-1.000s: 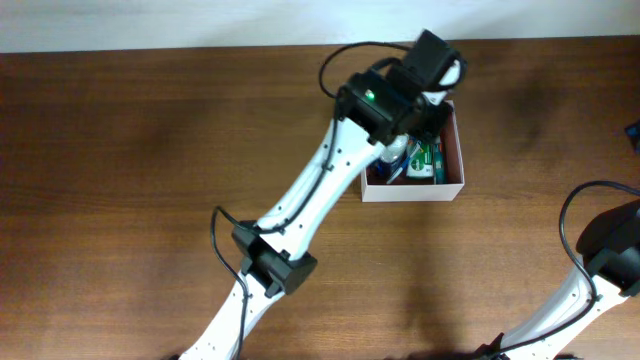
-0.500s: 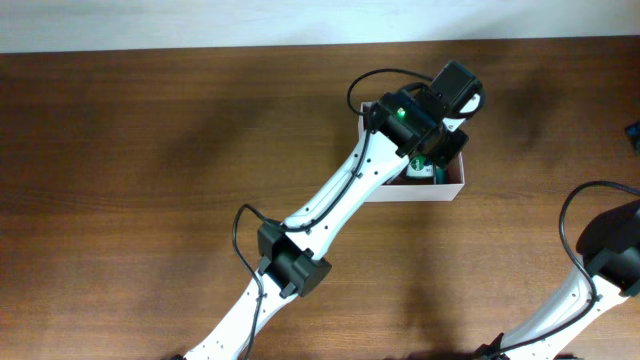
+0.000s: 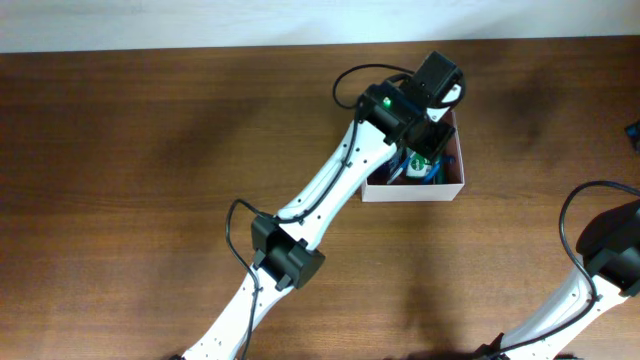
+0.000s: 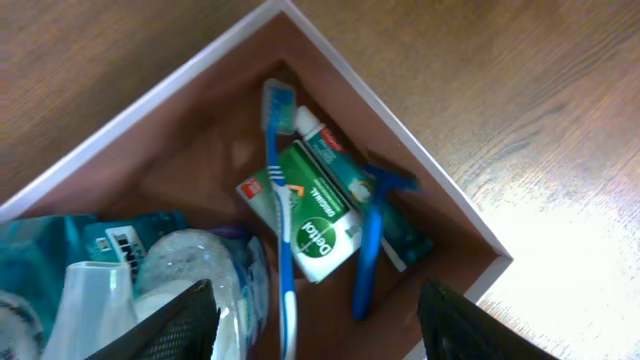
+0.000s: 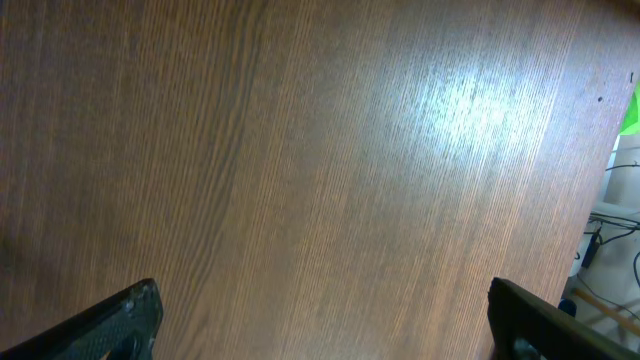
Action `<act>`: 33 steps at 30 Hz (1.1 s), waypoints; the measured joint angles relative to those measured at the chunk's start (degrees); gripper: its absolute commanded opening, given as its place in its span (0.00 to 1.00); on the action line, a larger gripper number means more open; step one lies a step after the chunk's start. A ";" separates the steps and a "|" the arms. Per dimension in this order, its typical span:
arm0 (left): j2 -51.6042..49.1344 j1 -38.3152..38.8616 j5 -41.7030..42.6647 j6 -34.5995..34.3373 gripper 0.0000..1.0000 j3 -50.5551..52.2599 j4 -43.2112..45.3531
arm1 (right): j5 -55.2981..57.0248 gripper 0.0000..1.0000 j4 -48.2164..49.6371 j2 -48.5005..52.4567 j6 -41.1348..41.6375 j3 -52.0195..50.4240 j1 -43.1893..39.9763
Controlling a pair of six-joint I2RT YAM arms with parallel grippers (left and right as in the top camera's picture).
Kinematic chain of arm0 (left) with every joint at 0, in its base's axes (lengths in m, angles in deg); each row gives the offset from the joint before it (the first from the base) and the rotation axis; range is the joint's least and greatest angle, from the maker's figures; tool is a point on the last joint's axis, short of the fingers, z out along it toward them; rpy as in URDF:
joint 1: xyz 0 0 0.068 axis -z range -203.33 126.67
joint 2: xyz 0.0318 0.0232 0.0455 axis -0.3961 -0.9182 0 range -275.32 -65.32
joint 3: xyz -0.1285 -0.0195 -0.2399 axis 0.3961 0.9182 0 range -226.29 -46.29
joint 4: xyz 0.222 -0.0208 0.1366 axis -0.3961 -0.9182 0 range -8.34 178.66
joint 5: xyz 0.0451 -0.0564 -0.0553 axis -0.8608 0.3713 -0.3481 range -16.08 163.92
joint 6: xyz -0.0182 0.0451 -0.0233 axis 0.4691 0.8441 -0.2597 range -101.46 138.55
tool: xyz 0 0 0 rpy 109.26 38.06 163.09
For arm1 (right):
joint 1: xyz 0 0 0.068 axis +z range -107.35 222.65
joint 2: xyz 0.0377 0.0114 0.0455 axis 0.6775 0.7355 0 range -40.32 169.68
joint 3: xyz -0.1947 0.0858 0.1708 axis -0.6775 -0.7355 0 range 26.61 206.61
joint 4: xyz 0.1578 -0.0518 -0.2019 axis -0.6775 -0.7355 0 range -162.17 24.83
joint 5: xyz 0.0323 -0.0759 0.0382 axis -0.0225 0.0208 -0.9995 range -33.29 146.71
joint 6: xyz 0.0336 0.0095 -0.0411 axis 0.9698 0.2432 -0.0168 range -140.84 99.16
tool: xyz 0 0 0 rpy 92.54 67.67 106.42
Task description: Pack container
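**Desk:** Where is the container sitting?

**Operator:** I am looking at the square, shallow container (image 3: 412,191) with thin white walls and a reddish-brown floor. It is resting on the brown wooden worktop (image 3: 150,150), near the far edge and right of the middle in the overhead view. My white left arm (image 3: 325,190) is stretching across the worktop, and its wrist is hanging over the container.

**Desk:** And the left claw?

**Operator:** The left claw (image 4: 320,330) is hovering above the container's inside with its two dark fingers (image 4: 190,320) standing well apart. I am seeing nothing held between them.

**Desk:** What is lying inside?

**Operator:** A flat green cardboard box (image 4: 315,215) is lying near the middle of the floor. A slim blue toothbrush (image 4: 280,200) is lying across the box, with its bristle head pointing towards the far corner. A blue plastic razor (image 4: 372,240) is lying just beside the box, on the side nearer the container wall. A green tube with a white cap (image 4: 318,132) is lying beside the box. More toiletries are crowding the left side, among them a teal packet (image 4: 50,250), but I am not making them out clearly.

**Desk:** And the right side?

**Operator:** My right arm (image 3: 590,280) is waiting at the near right corner, well apart from the container. The right claw (image 5: 330,330) is gaping wide over bare wood and gripping nothing.
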State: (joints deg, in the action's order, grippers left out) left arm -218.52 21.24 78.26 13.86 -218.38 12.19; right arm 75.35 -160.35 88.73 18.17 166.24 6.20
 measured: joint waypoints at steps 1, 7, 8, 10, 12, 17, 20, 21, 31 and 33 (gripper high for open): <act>0.24 -0.20 0.00 0.00 0.67 0.00 -0.02 | 0.00 0.99 0.00 0.00 -0.02 0.00 0.00; 5.99 -1.66 0.00 0.81 0.99 0.02 -0.11 | 0.00 0.99 0.02 0.00 -0.04 0.00 0.00; 8.81 -2.32 -0.02 1.01 0.99 0.02 -0.09 | 0.00 0.99 0.00 0.00 -0.02 0.00 0.00; 12.61 -3.32 0.02 1.20 0.99 0.02 -0.26 | 0.00 0.99 0.02 0.00 -0.02 0.00 0.00; 16.55 -4.87 0.00 1.27 0.99 0.00 -0.98 | 0.00 0.99 0.00 0.00 -0.04 0.00 0.00; 23.26 -10.25 -2.45 1.27 0.99 -0.35 -6.47 | 0.00 0.99 0.00 0.00 -0.02 0.00 0.00; 25.33 -14.25 -6.05 1.27 0.99 -0.37 -11.23 | 0.00 0.99 0.00 0.00 0.02 0.00 0.00; 25.75 -15.63 -7.10 1.29 0.99 -0.37 -12.48 | 0.00 0.99 0.00 0.00 -0.02 0.00 0.00; 29.73 -29.31 -11.47 1.27 0.99 -0.37 -20.11 | 0.00 0.99 0.00 0.00 -0.04 0.00 0.00; 30.67 -31.15 -11.52 1.27 0.99 -0.37 -20.13 | 0.00 0.99 0.00 0.00 -0.04 0.00 0.00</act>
State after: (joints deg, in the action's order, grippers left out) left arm -187.86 -9.90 66.74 15.12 -218.75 -7.94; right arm 75.35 -160.35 88.73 18.12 166.24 6.20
